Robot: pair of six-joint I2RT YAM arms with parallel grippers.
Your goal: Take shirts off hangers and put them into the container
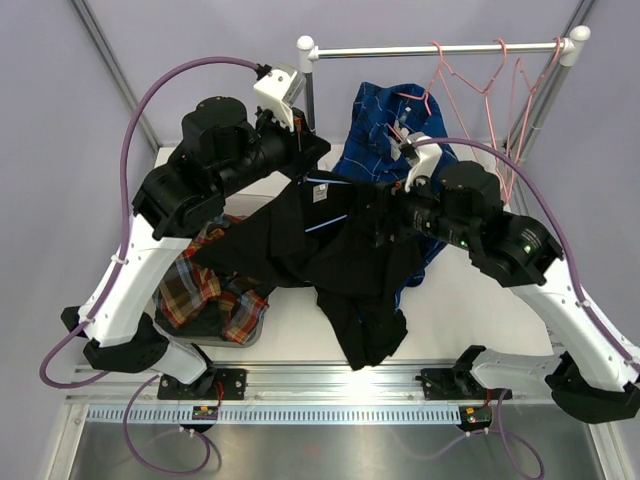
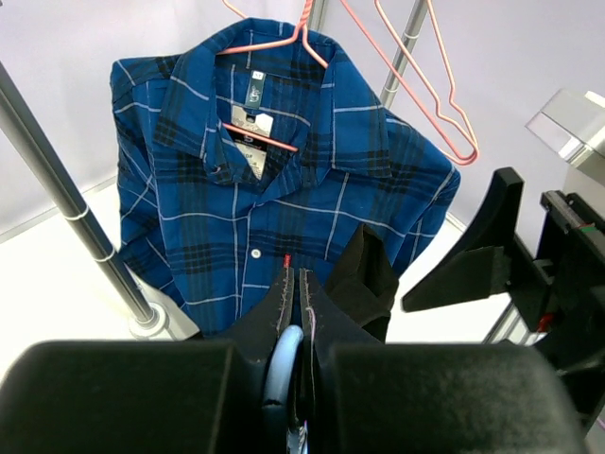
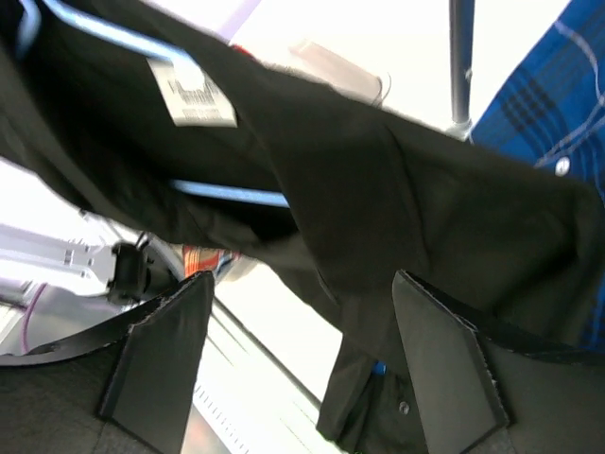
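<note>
Currently the plain black fabric shirt is held above the table beside the shallow grey plastic container, its removal judged under way. The left gripper is clamped on the thin blue wire hanger at the collar; the right gripper is spread apart in front of the cloth, which must next be pinched and drawn off the wire.

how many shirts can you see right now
3: a blue checked shirt hanging at the rail, a black shirt held up in the middle, and a plaid shirt in the tub on the left. Another may be hidden under the plaid one.
</note>
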